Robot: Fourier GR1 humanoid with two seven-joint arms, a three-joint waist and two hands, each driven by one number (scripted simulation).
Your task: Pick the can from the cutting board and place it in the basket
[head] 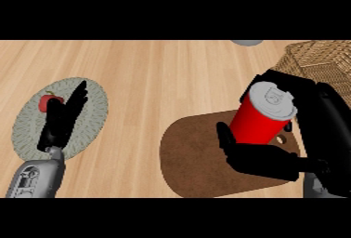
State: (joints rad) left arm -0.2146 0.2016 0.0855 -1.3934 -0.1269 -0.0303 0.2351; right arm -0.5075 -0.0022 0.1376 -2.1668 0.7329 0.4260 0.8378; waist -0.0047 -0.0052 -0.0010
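A red can (262,120) with a silver top stands tilted over the dark brown cutting board (192,158) at the lower right. My right hand (274,160) is curled round the can, thumb below it and fingers behind it. The wicker basket (321,58) shows at the upper right corner, partly cut off by the edge. My left hand (63,118) rests open at the left, fingers straight and pointing up over a round mat.
A pale woven round mat (93,109) lies at the left with a small red object (49,102) on it, partly hidden by my left hand. A grey round thing (247,42) peeks in at the top edge. Light wooden counter (158,79) lies between mat and board.
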